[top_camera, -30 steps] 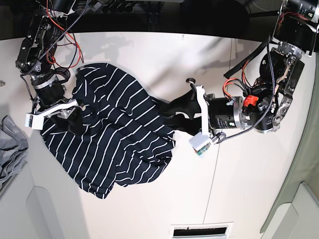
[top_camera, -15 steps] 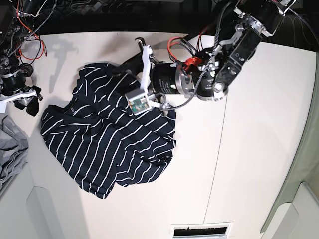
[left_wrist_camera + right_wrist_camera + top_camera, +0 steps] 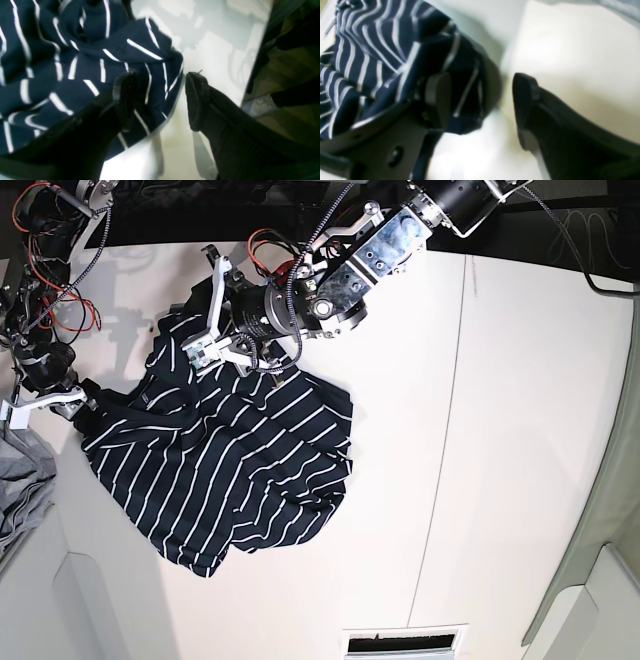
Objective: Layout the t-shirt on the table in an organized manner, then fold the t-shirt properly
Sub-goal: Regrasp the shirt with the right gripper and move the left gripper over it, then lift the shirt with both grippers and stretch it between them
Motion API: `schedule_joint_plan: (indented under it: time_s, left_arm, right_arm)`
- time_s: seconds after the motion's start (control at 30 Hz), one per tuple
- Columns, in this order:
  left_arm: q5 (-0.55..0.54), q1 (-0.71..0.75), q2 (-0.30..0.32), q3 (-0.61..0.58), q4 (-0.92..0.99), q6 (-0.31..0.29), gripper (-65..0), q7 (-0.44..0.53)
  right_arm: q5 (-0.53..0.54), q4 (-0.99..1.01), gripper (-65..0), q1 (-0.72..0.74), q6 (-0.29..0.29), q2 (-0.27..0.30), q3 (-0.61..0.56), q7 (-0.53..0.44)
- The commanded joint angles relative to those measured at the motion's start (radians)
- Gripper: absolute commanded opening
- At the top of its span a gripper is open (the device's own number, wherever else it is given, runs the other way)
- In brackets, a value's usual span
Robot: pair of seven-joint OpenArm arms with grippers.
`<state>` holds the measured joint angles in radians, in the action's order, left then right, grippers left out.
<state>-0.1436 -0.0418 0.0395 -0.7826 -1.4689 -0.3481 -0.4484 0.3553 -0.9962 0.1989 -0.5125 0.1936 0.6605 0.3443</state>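
The t-shirt (image 3: 230,460), dark navy with thin white stripes, lies crumpled on the white table (image 3: 520,440). My left gripper (image 3: 192,318) reaches over the shirt's far left corner. In the left wrist view it (image 3: 160,100) stands open, and a folded edge of the t-shirt (image 3: 155,75) lies between the fingers, close to the right one. My right gripper (image 3: 78,402) is at the shirt's left edge. It (image 3: 480,100) is open in the right wrist view, with a bunched edge of the t-shirt (image 3: 467,82) in the gap by its left finger.
A light grey garment (image 3: 22,480) lies at the table's left edge, just past the right gripper. A dark seam (image 3: 448,430) runs down the table right of the shirt. A vent slot (image 3: 405,643) sits at the near edge. The table's far edge is close behind the left gripper.
The left arm swung from the shirt's right side across to its far left corner. The right gripper came off the shirt and now sits at its left edge. Both jaws widened.
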Motion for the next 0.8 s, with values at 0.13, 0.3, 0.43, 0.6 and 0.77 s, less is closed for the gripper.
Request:
schedule_joint_plan:
  time_s: [0.13,0.3,0.43,0.6,0.77]
  left_arm:
    - [-0.003,-0.064,-0.083,0.001,0.099,0.019,-31.4,0.062]
    - [0.042,-0.106,-0.148,0.001,0.257,0.050,-31.5,0.134]
    - [0.042,-0.125,-0.187,0.001,0.378,0.070,-31.5,0.197]
    - [0.049,-0.125,-0.194,0.004,0.425,0.245,-38.5,0.264]
    - [0.126,-0.125,-0.185,0.047,0.428,0.266,-65.0,0.264]
  right_arm:
    - [0.018,-0.011,-26.9,0.020,-0.014,-0.010,-0.026,-0.018]
    - [0.018,-0.011,-29.7,0.020,-0.006,-0.035,-0.062,-0.019]
    - [-0.020,-0.011,-46.3,0.020,-0.008,-0.054,-0.079,-0.021]
    - [-0.021,-0.011,-58.7,0.020,-0.008,-0.064,-0.080,-0.034]
    - [-0.026,-0.012,-65.0,0.020,-0.034,-0.060,-0.080,-0.035]
